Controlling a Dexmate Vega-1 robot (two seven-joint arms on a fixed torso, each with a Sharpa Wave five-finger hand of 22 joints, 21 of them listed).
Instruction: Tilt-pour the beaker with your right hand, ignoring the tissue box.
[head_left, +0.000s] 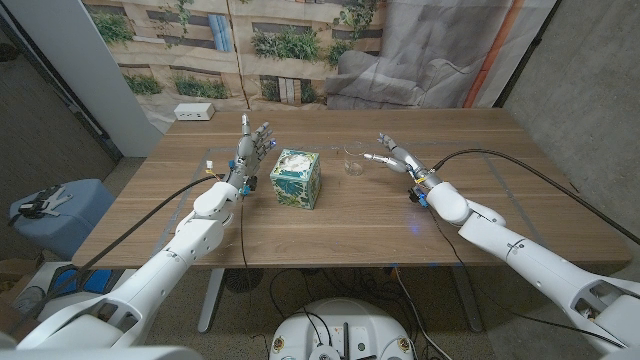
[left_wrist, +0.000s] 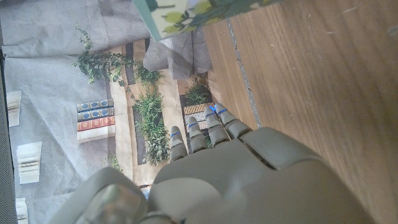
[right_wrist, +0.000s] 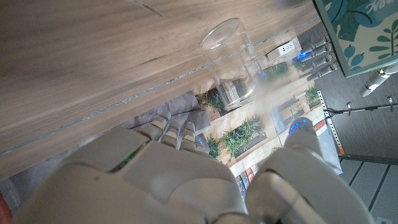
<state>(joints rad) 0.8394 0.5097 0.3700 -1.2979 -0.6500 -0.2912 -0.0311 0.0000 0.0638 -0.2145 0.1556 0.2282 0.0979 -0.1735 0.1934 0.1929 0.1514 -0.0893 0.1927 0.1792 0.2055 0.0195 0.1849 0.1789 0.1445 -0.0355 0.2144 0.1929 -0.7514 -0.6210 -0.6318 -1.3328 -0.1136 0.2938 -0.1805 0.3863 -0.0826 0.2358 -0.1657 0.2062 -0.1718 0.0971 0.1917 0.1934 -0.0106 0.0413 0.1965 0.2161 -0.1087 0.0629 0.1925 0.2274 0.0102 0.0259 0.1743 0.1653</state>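
A small clear glass beaker (head_left: 353, 158) stands upright on the wooden table (head_left: 480, 215), right of the tissue box. My right hand (head_left: 398, 158) is a short way to its right, fingers spread and reaching toward it without touching. In the right wrist view the beaker (right_wrist: 230, 59) stands just beyond my fingers (right_wrist: 180, 127), and my thumb (right_wrist: 298, 140) is apart from it. My left hand (head_left: 252, 148) stands with its fingers up and apart, left of the teal tissue box (head_left: 297, 178), holding nothing.
The tissue box stands between my hands; its corner (left_wrist: 186, 15) and its side (right_wrist: 360, 34) show in the wrist views. A white power strip (head_left: 194, 112) lies at the far left corner. Cables run along both arms. A printed backdrop hangs behind the table.
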